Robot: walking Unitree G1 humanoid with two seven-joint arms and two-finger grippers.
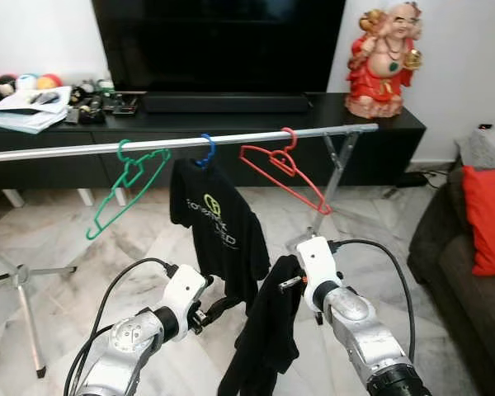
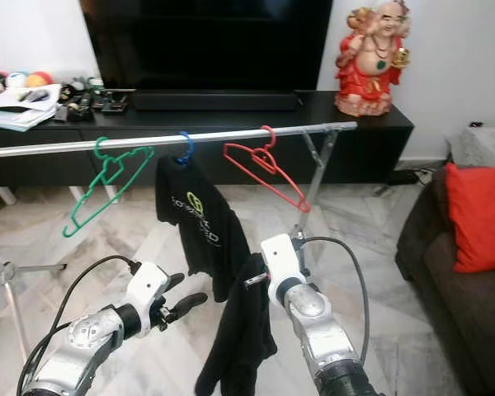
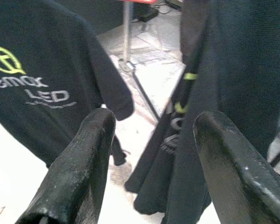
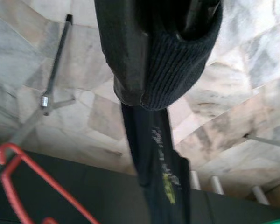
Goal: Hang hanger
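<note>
- A metal rail (image 1: pixel 231 139) crosses the room in front of the TV console (image 1: pixel 256 132); its left end is cut off by the frame.
- On the rail hang a green hanger (image 1: pixel 128 186), a blue hanger (image 1: pixel 205 153) carrying a black T-shirt (image 1: pixel 219 227), and a red hanger (image 1: pixel 285 175).
- The right gripper (image 1: pixel 290 282) has its jaws clenched on a dark garment (image 1: pixel 268 334) drooping below the rail; any hanger inside is hidden by cloth.
- The left gripper (image 2: pixel 186 304) hovers just beside that garment, jaws released.

The right tool (image 4: pixel 151 70) pinches a black knit garment (image 4: pixel 186 60), over marble floor (image 4: pixel 233 126), near a red hanger (image 4: pixel 18 182)
</note>
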